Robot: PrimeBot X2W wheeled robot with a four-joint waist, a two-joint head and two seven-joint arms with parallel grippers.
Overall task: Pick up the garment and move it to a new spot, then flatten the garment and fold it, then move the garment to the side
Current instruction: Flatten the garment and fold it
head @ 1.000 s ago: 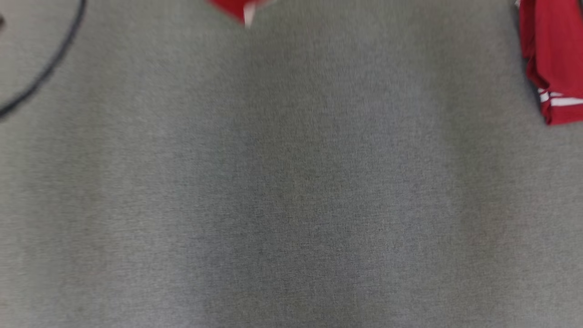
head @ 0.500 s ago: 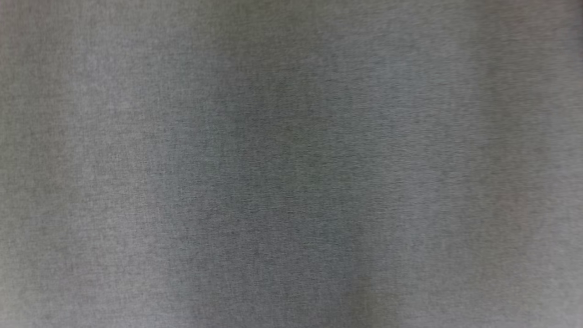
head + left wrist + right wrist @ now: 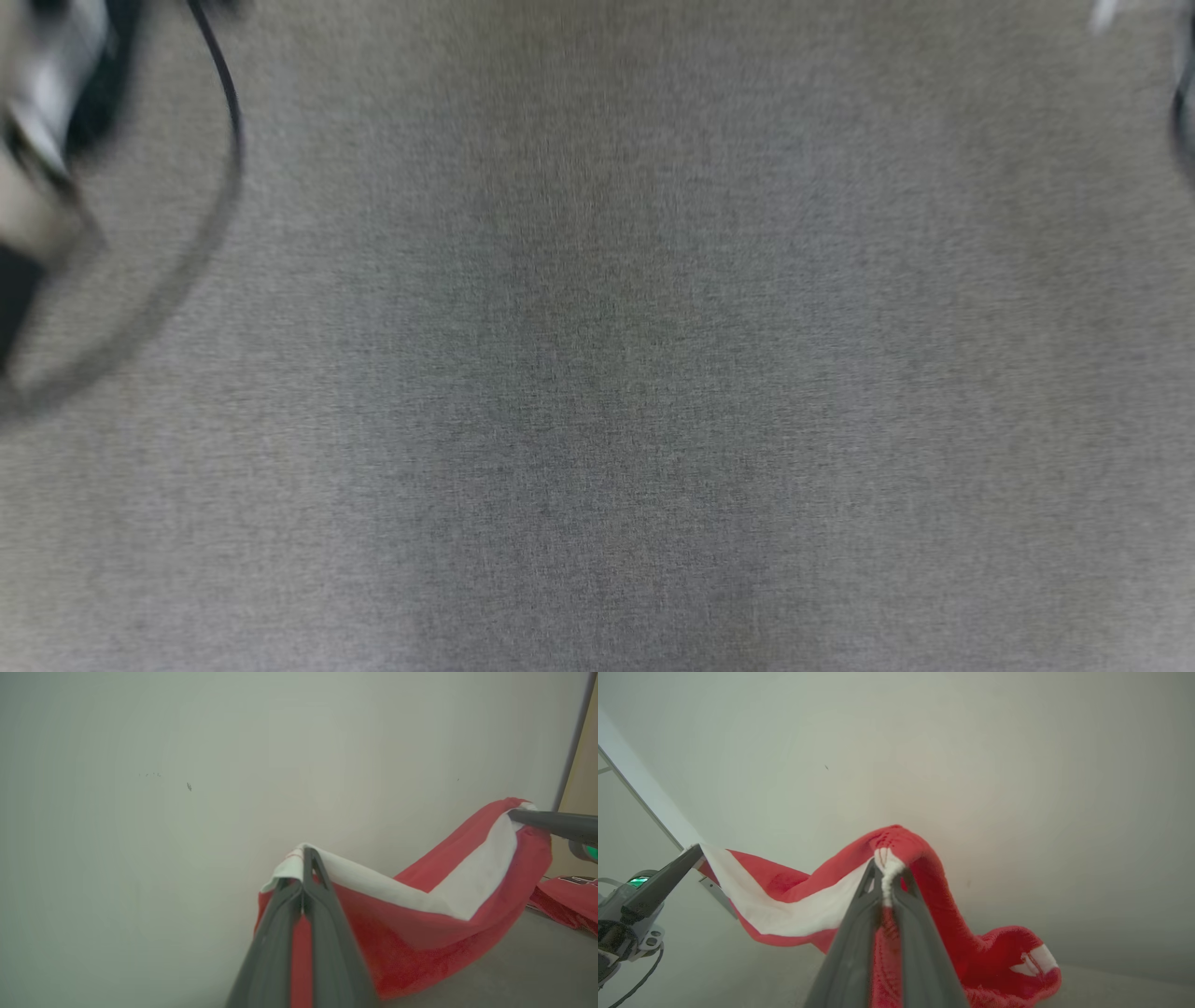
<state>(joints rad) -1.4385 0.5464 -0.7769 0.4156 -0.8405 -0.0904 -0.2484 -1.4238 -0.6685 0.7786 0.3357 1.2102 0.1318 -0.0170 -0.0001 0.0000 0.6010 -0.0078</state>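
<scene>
Holding 1 red-and-white garment (image 3: 420, 933) between my 2 grippers: the left gripper (image 3: 306, 858) is clamped on a white-banded corner and the right gripper (image 3: 887, 870) is pinching the other end of the same edge. I see cloth sagging between both jaws, with folds trailing below them.

Fuzzy red-and-white cloth garment (image 3: 420, 933), matt grey woven surface (image 3: 597, 373), smooth pale wall (image 3: 187, 868)

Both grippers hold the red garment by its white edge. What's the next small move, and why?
Probably draw the grippers apart a little. The left gripper and right gripper are shut on the white band of the red garment, which sags between them, so tautening it should help it lie flat.
</scene>
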